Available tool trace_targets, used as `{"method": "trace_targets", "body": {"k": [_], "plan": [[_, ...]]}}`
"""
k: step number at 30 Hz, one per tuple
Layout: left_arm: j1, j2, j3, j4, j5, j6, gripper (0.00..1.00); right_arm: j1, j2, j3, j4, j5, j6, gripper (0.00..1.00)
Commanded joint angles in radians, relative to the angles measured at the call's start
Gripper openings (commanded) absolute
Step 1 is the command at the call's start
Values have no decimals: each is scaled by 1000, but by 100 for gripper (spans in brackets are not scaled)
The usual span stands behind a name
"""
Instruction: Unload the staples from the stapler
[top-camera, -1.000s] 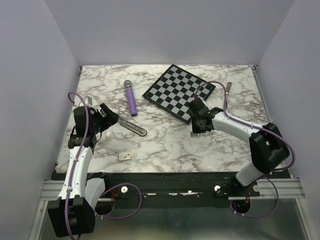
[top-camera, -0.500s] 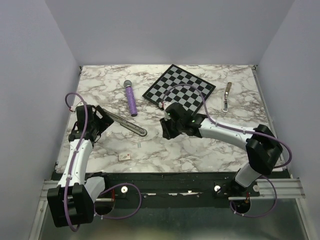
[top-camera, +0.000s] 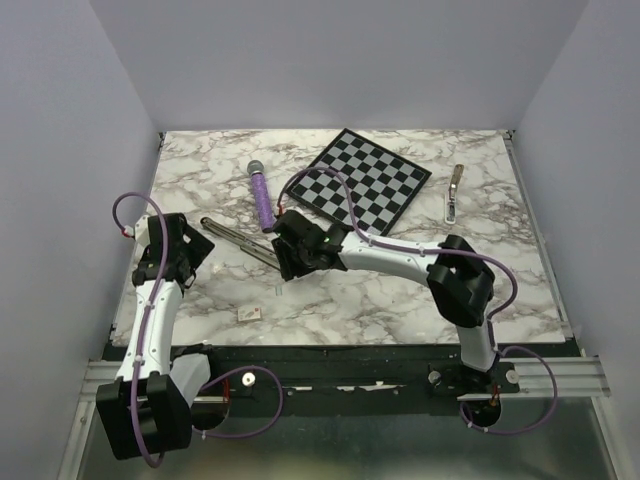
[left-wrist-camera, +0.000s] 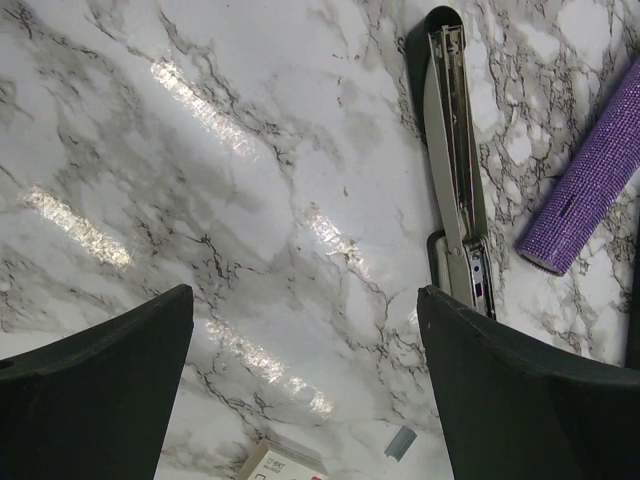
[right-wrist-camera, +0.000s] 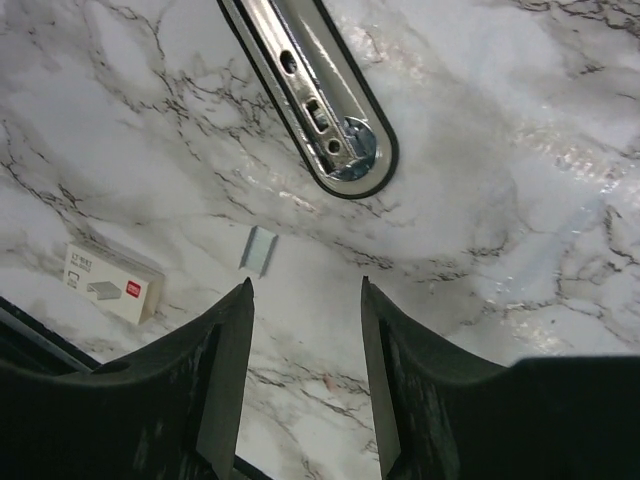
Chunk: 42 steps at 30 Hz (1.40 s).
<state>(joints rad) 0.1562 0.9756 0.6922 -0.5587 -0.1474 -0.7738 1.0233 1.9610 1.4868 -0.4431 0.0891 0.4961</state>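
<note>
Marble tabletop (top-camera: 400, 290), both pincers open near the stapler (top-camera: 235, 238).
Jaws apart and empty, the right gripper (right-wrist-camera: 305, 285) hangs just short of the stapler's rounded end. A small grey staple strip (right-wrist-camera: 260, 248) lies loose on the marble by its fingertips, with a white staple box (right-wrist-camera: 110, 283) nearby. The left gripper (left-wrist-camera: 305, 295) is spread wide, holding nothing, near the stapler's other end. The stapler lies flat left of centre, silver channel up. A purple cylinder (top-camera: 262, 200) rests just behind it, with a chessboard (top-camera: 360, 185) and a pale metal bar (top-camera: 455, 192) farther right.

A checkerboard (top-camera: 365, 180) lay by the table's (top-camera: 400, 290) far edge, a purple cylinder (top-camera: 262, 200) beside it, a metal bar (top-camera: 455, 192) toward the right edge.
</note>
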Motion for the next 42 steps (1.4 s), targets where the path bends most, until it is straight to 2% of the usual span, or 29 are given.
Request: {"method": "trace_targets", "body": {"k": [1,12,17,24,42], "plan": [[6,-38,-16,-21,-58,-30,99,67,78,122,-109,109,99,55],[6,-74,-36,6,-12,-21,99,127,242,296,-213,210,168,55],[8,-83,-37,8,-8,-21,99,139,315,405,-331,248,200,55],[6,-91,-40,6,-15,-28,99,152,329,408,-325,242,199,49],[6,-107,-42,6,-24,-28,99,161,388,457,-364,225,205,42]]}}
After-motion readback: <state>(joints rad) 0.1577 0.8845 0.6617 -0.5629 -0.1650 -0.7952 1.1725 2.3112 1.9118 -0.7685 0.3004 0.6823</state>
